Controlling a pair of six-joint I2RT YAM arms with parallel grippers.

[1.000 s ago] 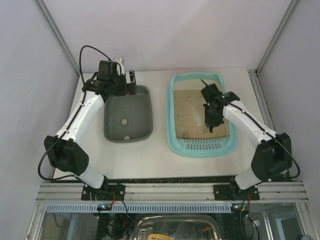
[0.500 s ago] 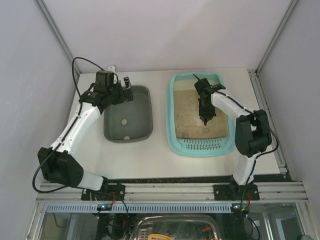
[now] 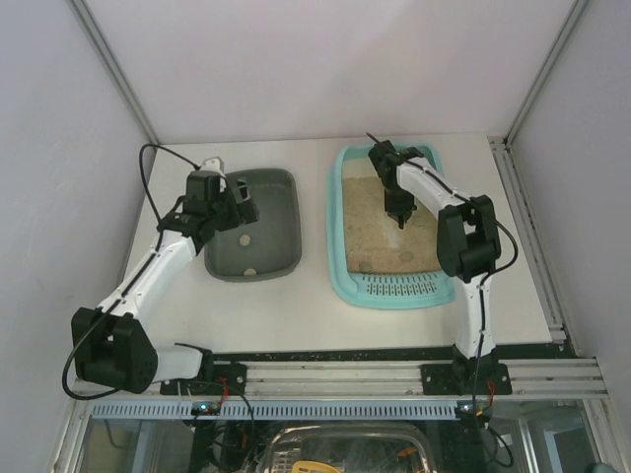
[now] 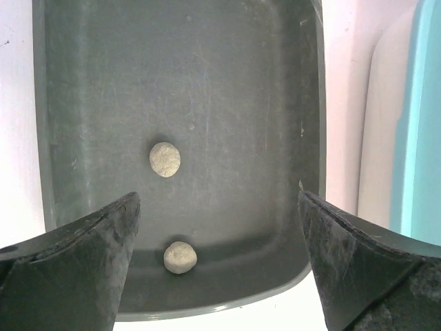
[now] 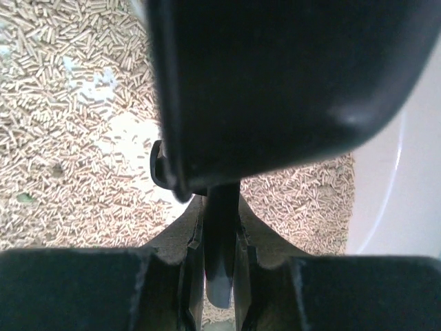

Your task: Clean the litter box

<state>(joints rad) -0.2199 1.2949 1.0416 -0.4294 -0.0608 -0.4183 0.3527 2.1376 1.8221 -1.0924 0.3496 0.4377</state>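
The turquoise litter box lies right of centre, with tan pellet litter inside and its slotted grille at the near end. My right gripper is low over the far part of the litter. In the right wrist view it is shut on the handle of a black scoop, which hides much of the litter. My left gripper is open and empty above the dark grey tray. In the left wrist view its jaws stand wide apart.
The grey tray holds two pale round clumps, also seen from above. The litter box's turquoise rim shows to its right. Bare white patches show through the litter.
My left gripper has drawn back from the grey tray's far edge to over its left side. My right gripper with the scoop has moved toward the far end of the litter box.
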